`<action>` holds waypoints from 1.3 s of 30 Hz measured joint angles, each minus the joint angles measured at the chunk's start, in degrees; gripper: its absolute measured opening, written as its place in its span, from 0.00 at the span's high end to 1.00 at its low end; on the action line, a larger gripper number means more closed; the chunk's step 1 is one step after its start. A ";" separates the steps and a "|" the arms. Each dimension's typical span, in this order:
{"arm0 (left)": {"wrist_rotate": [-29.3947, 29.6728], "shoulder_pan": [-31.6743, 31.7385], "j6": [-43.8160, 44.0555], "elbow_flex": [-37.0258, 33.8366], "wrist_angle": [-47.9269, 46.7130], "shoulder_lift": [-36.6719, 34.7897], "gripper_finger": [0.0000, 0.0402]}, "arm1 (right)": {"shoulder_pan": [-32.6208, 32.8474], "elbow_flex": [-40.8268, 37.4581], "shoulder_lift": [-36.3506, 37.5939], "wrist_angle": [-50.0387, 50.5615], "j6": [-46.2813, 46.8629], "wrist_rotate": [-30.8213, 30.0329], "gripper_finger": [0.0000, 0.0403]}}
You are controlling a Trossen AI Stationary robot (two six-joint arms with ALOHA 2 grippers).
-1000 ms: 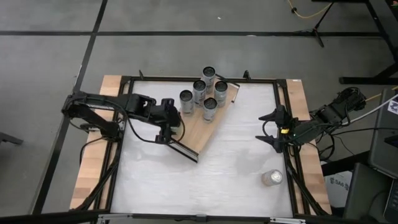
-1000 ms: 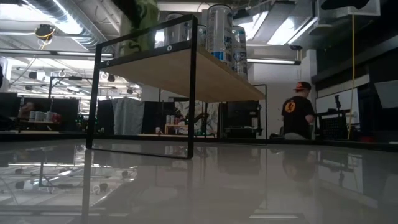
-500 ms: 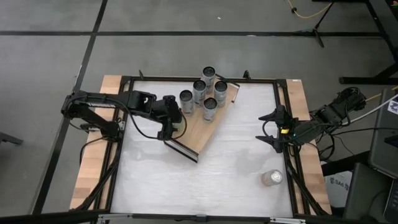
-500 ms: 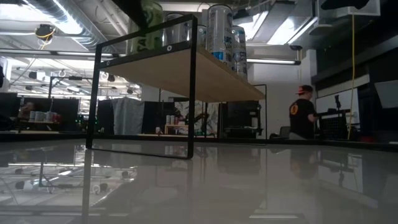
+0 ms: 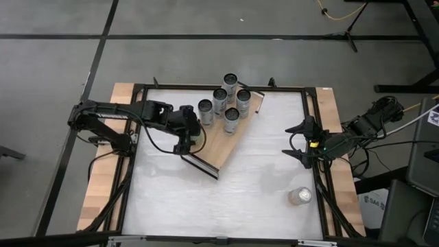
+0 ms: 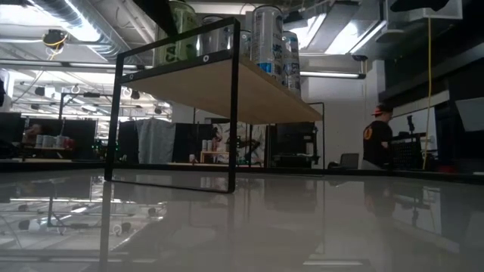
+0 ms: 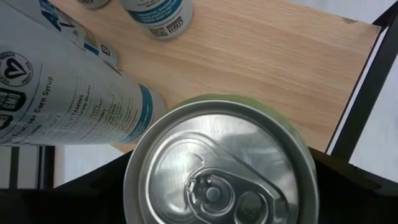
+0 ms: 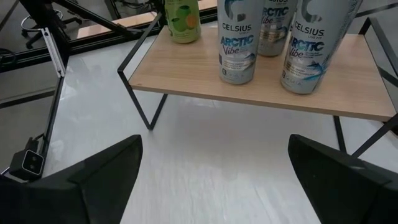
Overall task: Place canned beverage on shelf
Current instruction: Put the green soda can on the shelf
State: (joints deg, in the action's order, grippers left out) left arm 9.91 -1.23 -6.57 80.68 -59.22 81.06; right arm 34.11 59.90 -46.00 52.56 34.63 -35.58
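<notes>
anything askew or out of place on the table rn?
The shelf sits diagonal to the table frame, not square. One can stands alone on the white tabletop near the right gripper, apart from the cans on the shelf. Nothing is spilled or tipped.

Evenly and brightly lit from overhead in the high view, with only soft shadows under the shelf (image 5: 223,134) toward five o'clock. Strongly backlit in the low view: ceiling lights (image 6: 79,26) blazing at eleven o'clock, glare and mirrored reflections across the glossy tabletop (image 6: 302,227). Soft, out of focus at the near can (image 7: 217,165) in the left wrist view.
</notes>
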 joint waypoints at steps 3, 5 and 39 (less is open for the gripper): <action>0.02 -0.02 -0.02 0.00 0.04 0.00 0.15 | 0.00 0.01 0.00 0.00 0.00 -0.01 0.03; 0.02 -0.02 -0.02 0.00 0.07 0.00 0.15 | 0.00 0.02 0.00 0.00 0.00 -0.01 0.03; 0.01 -0.04 -1.08 0.00 -0.31 0.02 0.01 | 0.00 0.00 0.00 0.05 -0.39 -0.01 0.03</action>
State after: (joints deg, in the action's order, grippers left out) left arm 9.93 -1.28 -7.65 80.68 -59.53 81.08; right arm 34.11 59.90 -46.00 52.60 34.24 -35.59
